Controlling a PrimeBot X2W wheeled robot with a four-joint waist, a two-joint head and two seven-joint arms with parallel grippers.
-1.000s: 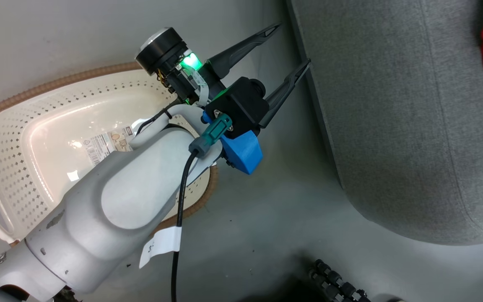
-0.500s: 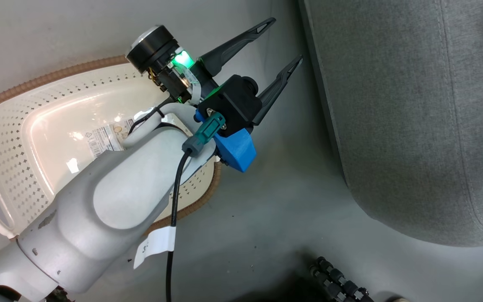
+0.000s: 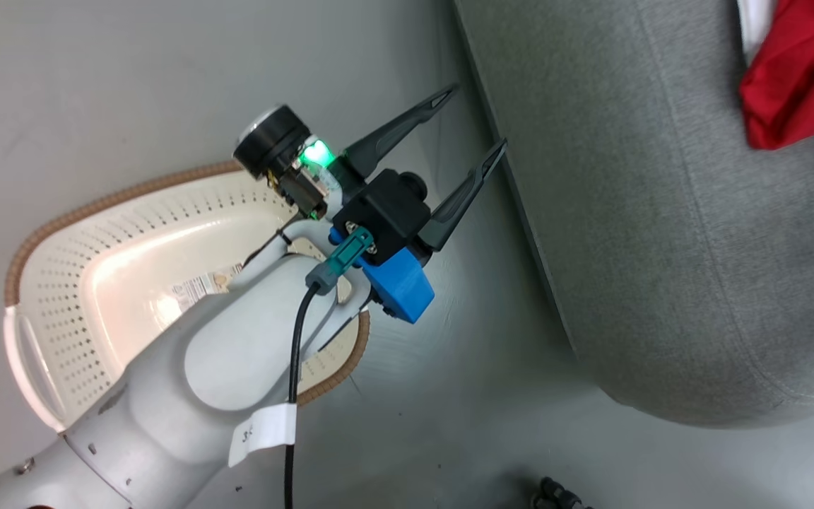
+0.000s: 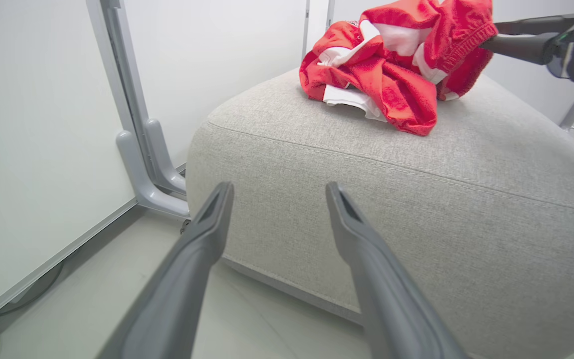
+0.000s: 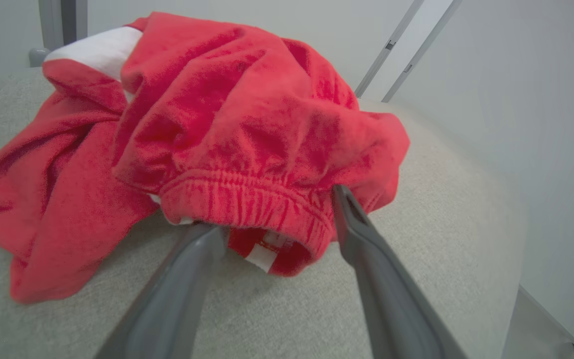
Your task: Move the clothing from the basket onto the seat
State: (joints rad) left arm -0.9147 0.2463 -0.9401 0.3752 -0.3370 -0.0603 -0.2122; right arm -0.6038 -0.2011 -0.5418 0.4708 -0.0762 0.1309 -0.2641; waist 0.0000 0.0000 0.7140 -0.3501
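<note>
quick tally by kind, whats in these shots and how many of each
red clothing heap: 1 (separate garments cannot be told apart)
basket: 1
seat: 1
grippers: 2, the left gripper and the right gripper
total: 5

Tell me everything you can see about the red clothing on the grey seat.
The clothing is bright red, plush-looking fabric with white panels and a red-and-white striped edge, crumpled in a loose heap. A gathered elastic hem faces the right wrist camera. It lies on top of the grey seat. The right gripper is open, its fingers either side of that hem, touching the fabric. One garment or several: cannot tell.
</note>
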